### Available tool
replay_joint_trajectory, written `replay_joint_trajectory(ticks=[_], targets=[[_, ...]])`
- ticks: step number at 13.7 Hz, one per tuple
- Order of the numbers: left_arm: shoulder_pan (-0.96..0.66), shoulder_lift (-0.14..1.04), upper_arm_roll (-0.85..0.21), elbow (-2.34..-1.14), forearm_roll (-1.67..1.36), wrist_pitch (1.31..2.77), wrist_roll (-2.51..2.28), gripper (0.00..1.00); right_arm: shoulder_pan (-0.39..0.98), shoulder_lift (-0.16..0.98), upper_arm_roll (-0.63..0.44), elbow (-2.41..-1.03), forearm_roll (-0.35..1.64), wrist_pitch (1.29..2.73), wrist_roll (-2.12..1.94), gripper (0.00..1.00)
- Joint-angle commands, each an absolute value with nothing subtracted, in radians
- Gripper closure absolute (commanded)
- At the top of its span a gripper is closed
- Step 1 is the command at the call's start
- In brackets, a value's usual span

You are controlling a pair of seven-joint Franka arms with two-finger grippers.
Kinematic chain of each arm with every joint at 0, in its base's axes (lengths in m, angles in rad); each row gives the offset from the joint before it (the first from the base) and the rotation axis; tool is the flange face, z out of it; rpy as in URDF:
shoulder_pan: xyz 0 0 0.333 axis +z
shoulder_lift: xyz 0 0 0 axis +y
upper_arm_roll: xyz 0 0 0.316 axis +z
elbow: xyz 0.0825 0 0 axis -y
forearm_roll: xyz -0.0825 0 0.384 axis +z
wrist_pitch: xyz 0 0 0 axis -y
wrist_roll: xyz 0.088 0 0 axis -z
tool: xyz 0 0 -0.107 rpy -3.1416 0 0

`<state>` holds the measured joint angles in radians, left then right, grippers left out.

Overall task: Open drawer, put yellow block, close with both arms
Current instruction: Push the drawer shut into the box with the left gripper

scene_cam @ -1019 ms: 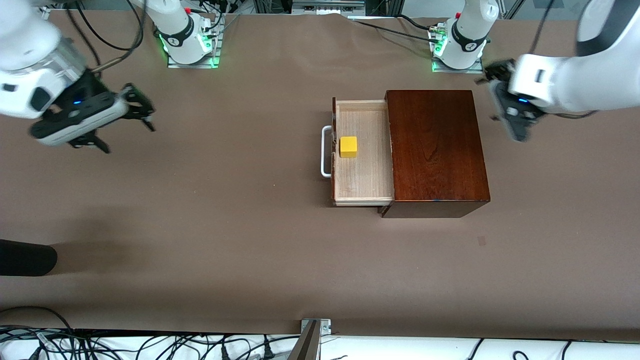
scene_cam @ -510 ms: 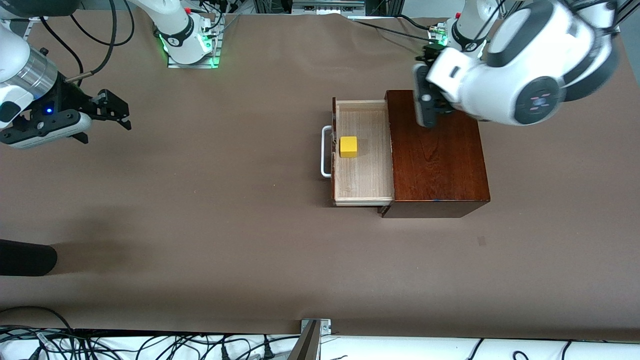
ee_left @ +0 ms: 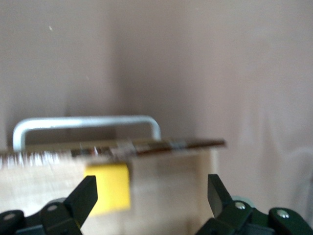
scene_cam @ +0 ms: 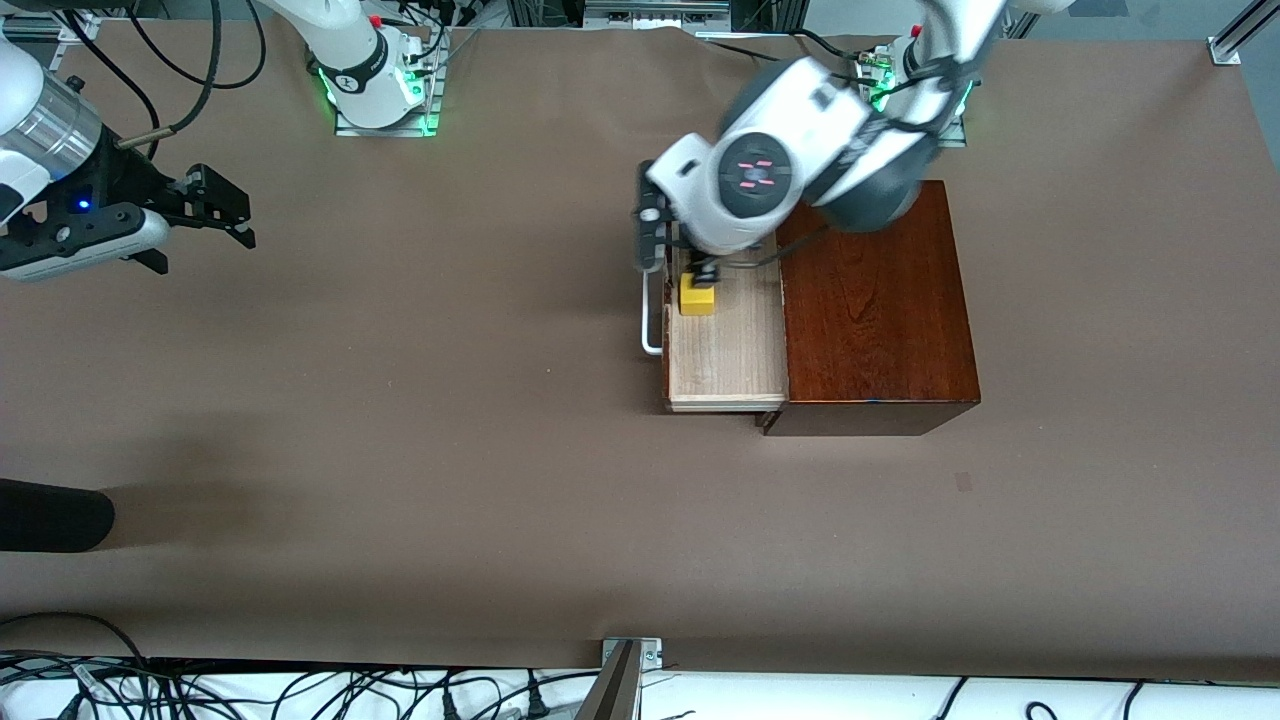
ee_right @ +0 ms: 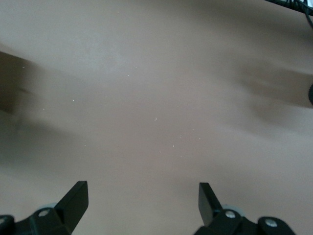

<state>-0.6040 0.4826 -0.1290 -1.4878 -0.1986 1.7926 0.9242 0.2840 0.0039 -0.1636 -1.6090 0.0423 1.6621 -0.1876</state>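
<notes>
The drawer [scene_cam: 725, 350] stands pulled out of the dark mahogany box [scene_cam: 870, 300], its white handle [scene_cam: 650, 330] toward the right arm's end of the table. The yellow block [scene_cam: 697, 298] lies in the drawer close to its front. My left gripper [scene_cam: 700, 270] hangs over the drawer just above the block, open and empty. In the left wrist view the block [ee_left: 108, 188] sits by one finger [ee_left: 85, 196], with the handle [ee_left: 88, 125] past it and my left gripper [ee_left: 151, 196] wide open. My right gripper [scene_cam: 215, 205] waits open over bare table, as the right wrist view [ee_right: 142, 196] also shows.
A dark rounded object [scene_cam: 50, 515] lies at the table's edge at the right arm's end, nearer to the front camera. Cables [scene_cam: 300, 690] run along the front edge. The brown table [scene_cam: 450, 400] stretches between the right gripper and the drawer.
My left arm has swung from its end of the table, across the box, to over the open drawer and block. My right gripper has drawn back slightly toward its end.
</notes>
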Motion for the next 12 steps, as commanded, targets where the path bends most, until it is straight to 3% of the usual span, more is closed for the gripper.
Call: replay_joint_trajectory(ticks=[1, 6, 10, 12], targets=[[-0.638, 0.557, -0.118, -1.439, -0.172, 1.900, 0.960, 0.00, 0.261, 0.000, -0.144, -1.579, 0.011, 1.654, -0.184, 0.00], [-0.676, 0.678, -0.118, -1.440, -0.172, 2.098, 0.943, 0.00, 0.261, 0.026, -0.146, -1.528, 0.003, 1.637, -0.187, 0.00], [-0.680, 0.686, -0.115, -1.468, -0.144, 2.080, 0.954, 0.00, 0.268, 0.032, -0.140, -1.526, -0.009, 1.600, -0.184, 0.00], [-0.670, 0.672, -0.104, -1.471, -0.108, 1.993, 0.956, 0.00, 0.258, 0.034, -0.146, -1.529, -0.029, 1.594, -0.190, 0.00]])
